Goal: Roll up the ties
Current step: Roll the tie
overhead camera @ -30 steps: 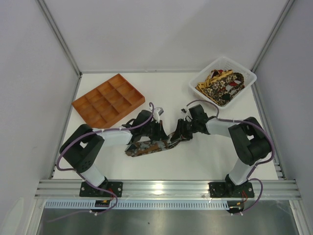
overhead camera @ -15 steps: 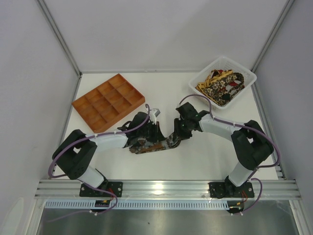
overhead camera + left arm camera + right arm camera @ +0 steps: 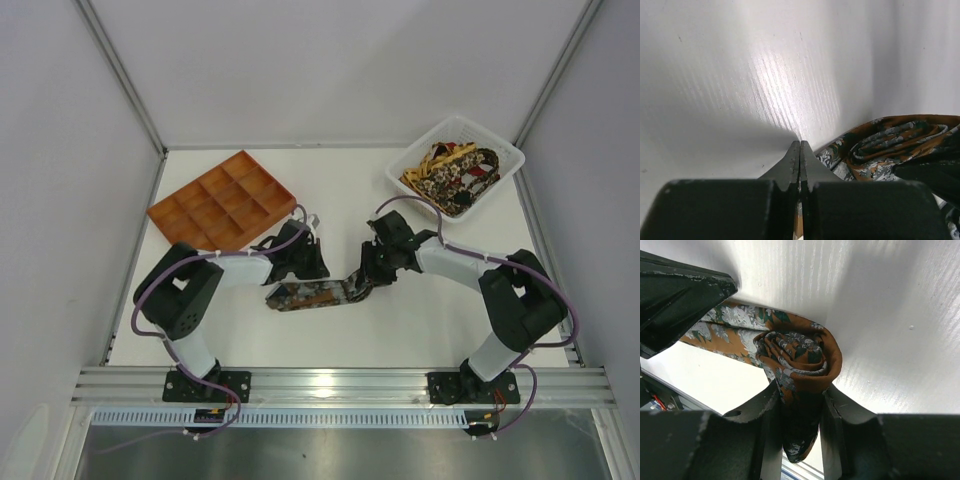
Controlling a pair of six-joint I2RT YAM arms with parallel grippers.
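Observation:
A brown, rust-orange and grey patterned tie [image 3: 305, 296] lies on the white table between my arms. Its right end is wound into a roll [image 3: 800, 357]. My right gripper [image 3: 800, 390] is shut on that roll, one finger on each side; it shows from above too [image 3: 368, 272]. The flat tail runs left from the roll [image 3: 725, 325]. My left gripper [image 3: 800, 146] is shut, tips against the bare table just behind the tie [image 3: 890, 145]. From above it [image 3: 306, 264] sits just behind the flat part of the tie.
A white basket [image 3: 505, 160] at the back right holds several more patterned ties [image 3: 450, 172]. An orange compartment tray [image 3: 222, 205] stands at the back left, close to the left arm. Grey walls close in both sides.
My left gripper has come down to the table just behind the flat part of the tie. The tie's loose length is shorter. The right gripper still holds the roll.

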